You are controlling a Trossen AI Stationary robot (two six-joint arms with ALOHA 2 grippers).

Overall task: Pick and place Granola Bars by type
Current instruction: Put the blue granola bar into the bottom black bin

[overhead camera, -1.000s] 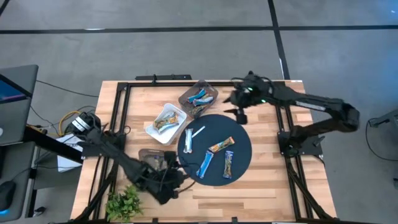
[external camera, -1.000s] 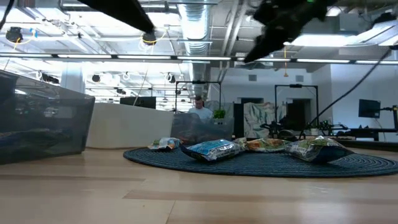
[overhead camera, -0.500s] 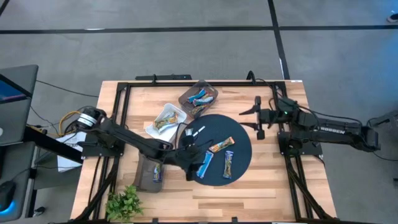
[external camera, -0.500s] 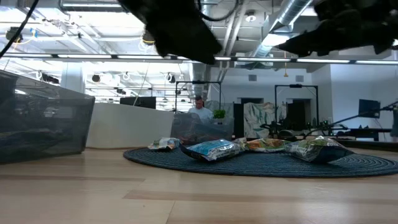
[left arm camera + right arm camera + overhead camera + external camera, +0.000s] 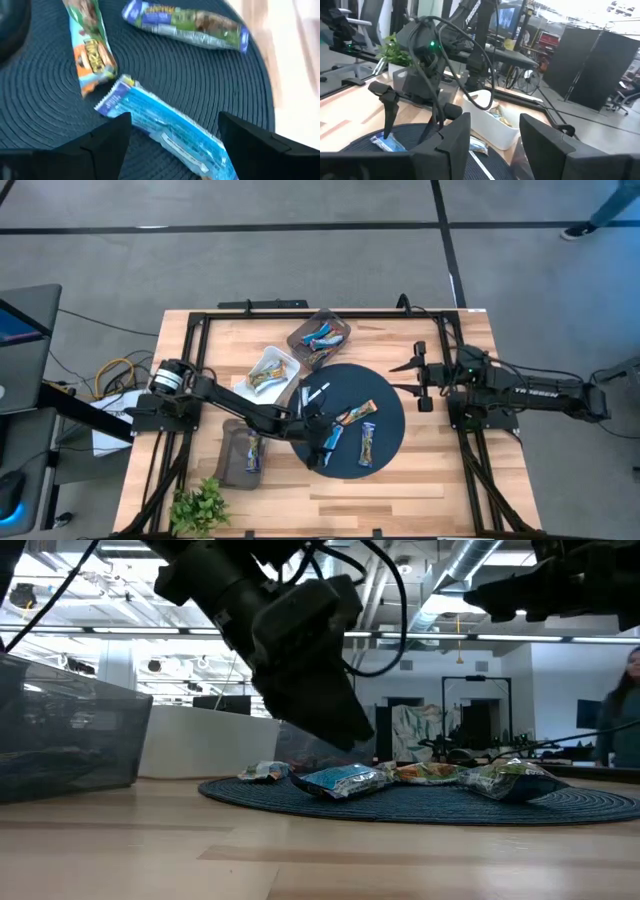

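Crinkly blue foil-wrapped granola bar (image 5: pixel 170 131) on the round dark woven mat (image 5: pixel 390 442) near its left edge looks light, slippery and crushable, so I would pinch mid-length across its width with my left gripper (image 5: pixel 172 137), fingers spread astride it; right gripper (image 5: pixel 416 379) waits open by the table's right edge.

Round mat (image 5: pixel 385 442) at table (image 5: pixel 440 480) centre carries four granola bars (image 5: pixel 361 444); three trays (image 5: pixel 267 373) lie toward the table's left and far edges.
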